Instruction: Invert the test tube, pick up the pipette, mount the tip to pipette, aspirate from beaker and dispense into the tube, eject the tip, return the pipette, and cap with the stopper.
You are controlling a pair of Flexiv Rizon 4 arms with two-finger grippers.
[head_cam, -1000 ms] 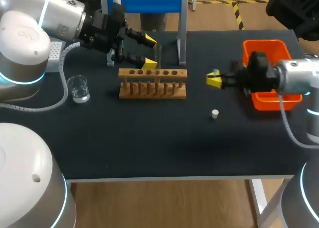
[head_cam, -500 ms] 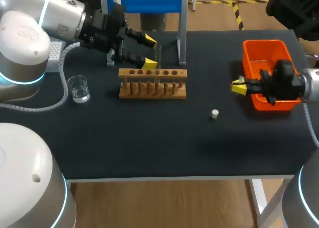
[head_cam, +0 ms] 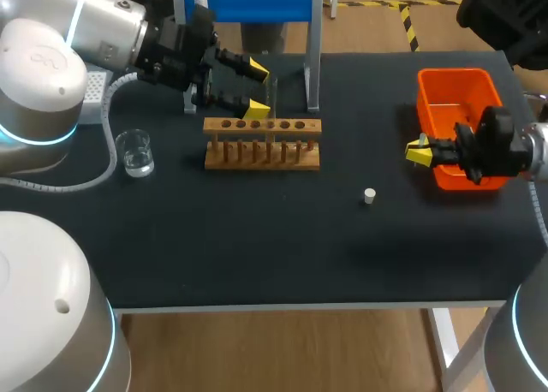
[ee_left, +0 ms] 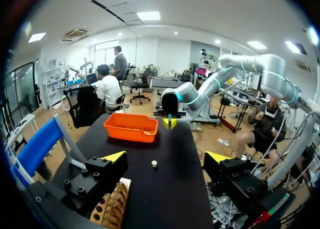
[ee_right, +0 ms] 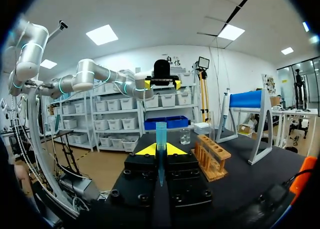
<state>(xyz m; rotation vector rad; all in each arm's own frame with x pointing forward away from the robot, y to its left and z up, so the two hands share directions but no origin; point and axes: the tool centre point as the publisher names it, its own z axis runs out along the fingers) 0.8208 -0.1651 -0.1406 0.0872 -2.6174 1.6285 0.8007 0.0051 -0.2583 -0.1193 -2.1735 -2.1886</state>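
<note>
Left tool is hanging over the back of the wooden rack, up toward the table's far edge, a bit left of the middle. Its fingers are spread wide and aren't gripping anything. In the left wrist view there's table with the white stopper on it between them, and the rack sits under one finger. A clear test tube stands upright at the back of the rack, right beside those yellow tips. Honestly can't tell if it touches them.

Right tool is over by the right edge, next to the left wall of the orange bin, which sits in the far right corner. It's clamped on a blue pipette tip. The right wrist view shows the tip pinched between the two closed fingers, wide end pointing up.

Other stuff:
- The glass beaker with a bit of clear liquid is near the left edge, well apart from the rack.
- The small white stopper lies on its own around mid-table, between the rack and the bin.
- The blue stand is at the far edge, behind the rack.
</note>
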